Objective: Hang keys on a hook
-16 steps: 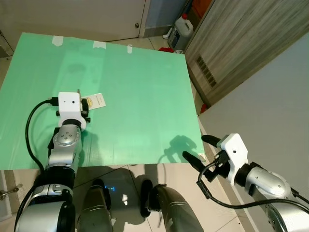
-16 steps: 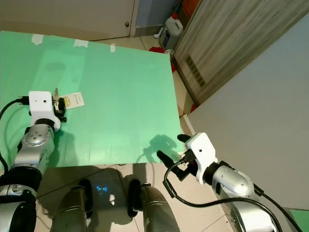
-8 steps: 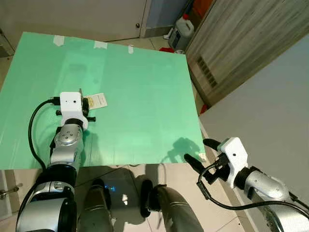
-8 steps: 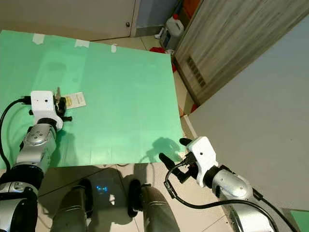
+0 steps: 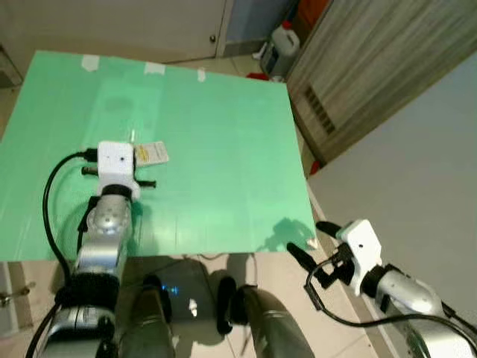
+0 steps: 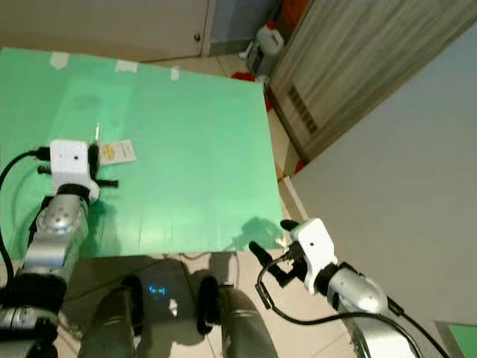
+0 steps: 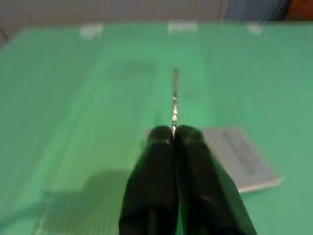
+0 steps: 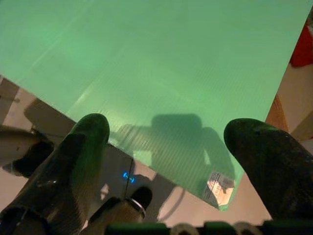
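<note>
Silver key (image 7: 174,100) edge-on between pinched fingers (image 7: 157,161)

No text, brand, number or sign can be read in any view. The small white rectangular card tag (image 7: 242,159), hanging with the key above the green corrugated plastic table sheet (image 5: 223,149) just beyond and beside the closed black fingertips (image 7: 173,137) of the left gripper (image 7: 173,133), carries grey lines of print too blurred to make out. A small pale sticker (image 8: 218,185) at the corner of the same green sheet, between the two spread black fingers (image 8: 80,147) of the right gripper (image 8: 171,132), bears dark marks that are too small to read.
</note>
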### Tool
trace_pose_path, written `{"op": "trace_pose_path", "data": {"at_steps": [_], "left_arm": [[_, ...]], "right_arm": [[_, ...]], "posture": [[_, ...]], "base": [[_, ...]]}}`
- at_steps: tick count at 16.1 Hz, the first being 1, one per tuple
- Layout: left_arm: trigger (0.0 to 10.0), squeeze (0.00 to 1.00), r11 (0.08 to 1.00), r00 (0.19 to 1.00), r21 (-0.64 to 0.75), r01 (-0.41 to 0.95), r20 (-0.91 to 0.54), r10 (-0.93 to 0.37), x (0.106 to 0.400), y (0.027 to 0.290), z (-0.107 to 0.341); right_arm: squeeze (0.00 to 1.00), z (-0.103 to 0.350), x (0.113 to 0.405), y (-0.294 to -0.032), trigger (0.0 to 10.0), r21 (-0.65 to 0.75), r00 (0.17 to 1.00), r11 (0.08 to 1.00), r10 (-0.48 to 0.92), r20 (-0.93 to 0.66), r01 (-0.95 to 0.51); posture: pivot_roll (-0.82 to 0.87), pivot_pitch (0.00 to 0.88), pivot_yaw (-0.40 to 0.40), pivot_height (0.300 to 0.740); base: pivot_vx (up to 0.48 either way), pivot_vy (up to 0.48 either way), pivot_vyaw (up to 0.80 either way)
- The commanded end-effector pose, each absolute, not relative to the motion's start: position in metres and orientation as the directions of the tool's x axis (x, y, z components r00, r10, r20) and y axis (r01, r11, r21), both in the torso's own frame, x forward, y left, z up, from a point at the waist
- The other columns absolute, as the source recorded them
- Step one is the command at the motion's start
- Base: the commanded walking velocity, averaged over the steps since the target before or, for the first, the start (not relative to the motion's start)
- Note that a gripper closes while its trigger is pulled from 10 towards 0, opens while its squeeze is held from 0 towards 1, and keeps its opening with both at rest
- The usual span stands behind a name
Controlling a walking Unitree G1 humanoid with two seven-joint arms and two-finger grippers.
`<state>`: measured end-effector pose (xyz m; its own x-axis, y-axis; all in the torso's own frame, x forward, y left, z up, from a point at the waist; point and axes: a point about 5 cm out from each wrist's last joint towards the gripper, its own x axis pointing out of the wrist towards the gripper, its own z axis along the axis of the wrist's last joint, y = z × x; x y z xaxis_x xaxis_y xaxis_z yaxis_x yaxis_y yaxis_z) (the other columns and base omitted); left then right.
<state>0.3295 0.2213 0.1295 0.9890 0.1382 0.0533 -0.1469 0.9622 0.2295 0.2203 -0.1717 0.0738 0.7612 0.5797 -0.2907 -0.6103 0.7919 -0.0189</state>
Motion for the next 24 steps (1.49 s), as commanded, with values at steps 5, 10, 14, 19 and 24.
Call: {"op": "trace_pose_path", "data": {"at_steps": [5,10,14,19,24], "left_arm": [[0.0,0.00,0.974,0.992,0.219,-0.054,0.124,0.027,0.330,0.206,0.162],[0.0,0.00,0.959,0.961,0.213,0.189,0.159,-0.224,0.335,0.173,0.198],[0.0,0.00,0.968,0.977,0.203,0.146,0.124,-0.174,0.339,0.175,0.189],[0.0,0.00,0.956,0.959,0.157,0.249,0.098,-0.266,0.334,0.161,0.187],[0.0,0.00,0.942,0.946,0.140,0.307,0.061,-0.317,0.329,0.141,0.167]], "right_arm": [[0.00,0.076,0.242,-0.172,10.0,-0.063,0.830,0.845,0.504,-0.238,-0.531],[0.00,0.111,0.291,-0.139,10.0,-0.089,0.904,0.900,0.423,-0.062,-0.427],[0.00,0.112,0.296,-0.136,10.0,-0.082,0.916,0.912,0.399,-0.041,-0.401],[0.00,0.107,0.289,-0.136,10.0,-0.058,0.928,0.926,0.372,-0.029,-0.373],[0.00,0.107,0.283,-0.137,10.0,-0.072,0.933,0.930,0.359,-0.020,-0.360]], "posture": [[-0.03,0.239,-0.195,0.710],[0.03,0.150,-0.122,0.710],[0.02,0.143,-0.094,0.710],[-0.02,0.140,-0.058,0.710],[-0.06,0.139,-0.050,0.710]], "base": [[0.000,0.000,0.00],[0.000,0.000,0.00],[0.000,0.000,0.00],[0.000,0.000,0.00],[0.000,0.000,0.00]]}}
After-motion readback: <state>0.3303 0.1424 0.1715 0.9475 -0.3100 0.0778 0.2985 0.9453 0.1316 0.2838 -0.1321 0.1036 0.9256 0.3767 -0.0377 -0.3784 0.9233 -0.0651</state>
